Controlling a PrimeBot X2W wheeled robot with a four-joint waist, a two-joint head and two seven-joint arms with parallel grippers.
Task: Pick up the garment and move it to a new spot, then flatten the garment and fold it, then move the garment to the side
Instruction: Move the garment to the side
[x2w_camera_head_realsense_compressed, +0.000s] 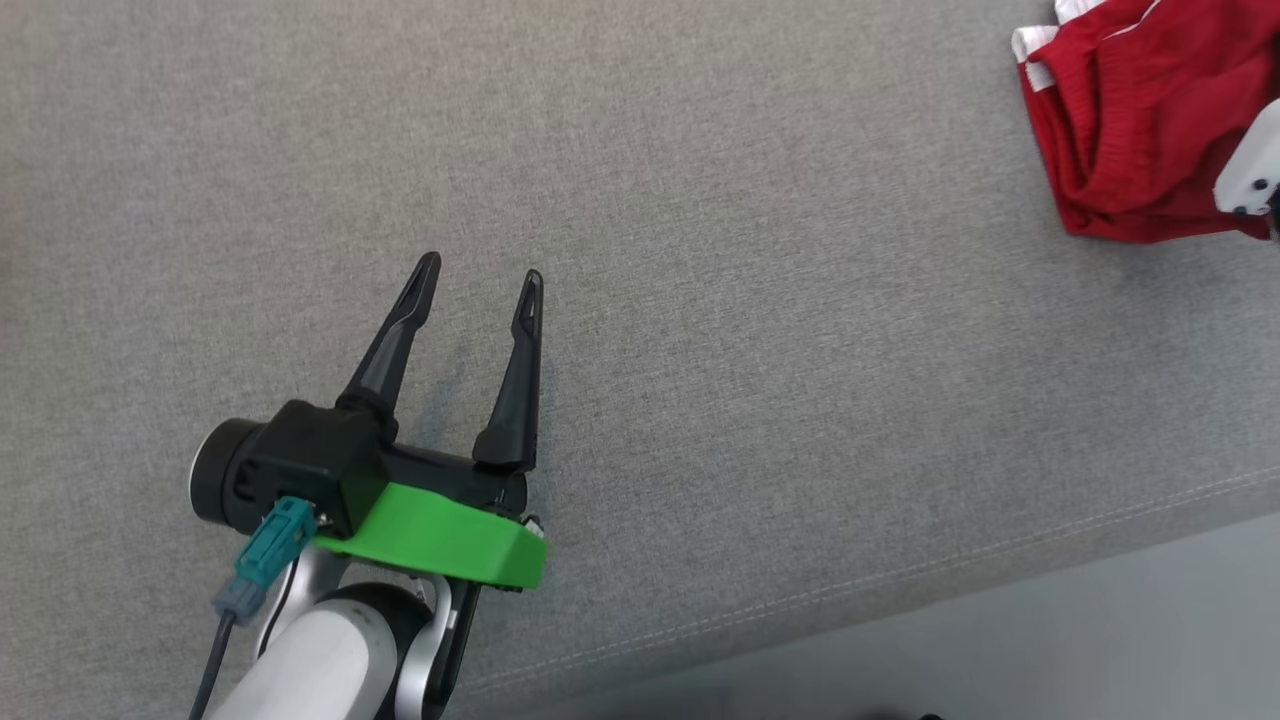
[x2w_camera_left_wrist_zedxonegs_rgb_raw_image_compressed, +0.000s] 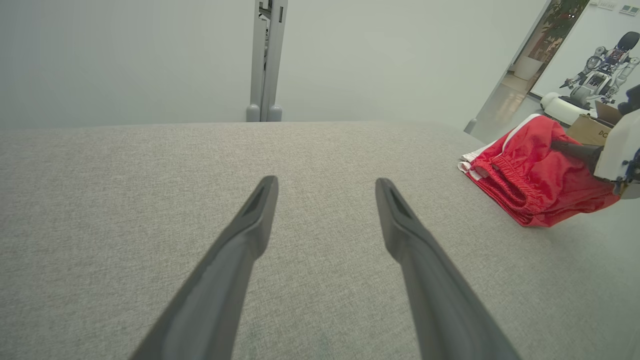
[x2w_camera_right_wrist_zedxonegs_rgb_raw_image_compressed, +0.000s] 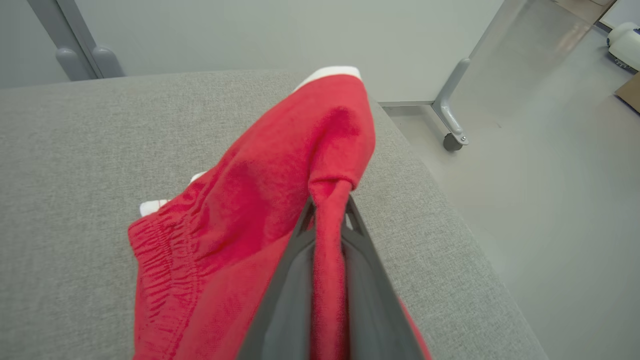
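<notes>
The red knit garment (x2w_camera_head_realsense_compressed: 1130, 120), white-trimmed with a gathered waistband, lies folded near the far right corner of the grey fabric-covered platform (x2w_camera_head_realsense_compressed: 700, 200), close to the platform's right edge. The right gripper (x2w_camera_right_wrist_zedxonegs_rgb_raw_image_compressed: 327, 210) has its dark fingers pressed together on a raised fold of the red cloth, while the rest of the garment (x2w_camera_right_wrist_zedxonegs_rgb_raw_image_compressed: 260, 200) sags onto the platform. The left gripper (x2w_camera_head_realsense_compressed: 482, 270) hovers with its fingers spread wide over the bare middle of the platform, holding nothing and well apart from the garment (x2w_camera_left_wrist_zedxonegs_rgb_raw_image_compressed: 535, 175). Because the cloth is already in folded layers, this looks like a folding step in place. To do it well, set the pinched fold down on the garment near the platform's right edge, and open the right gripper to let it go.
</notes>
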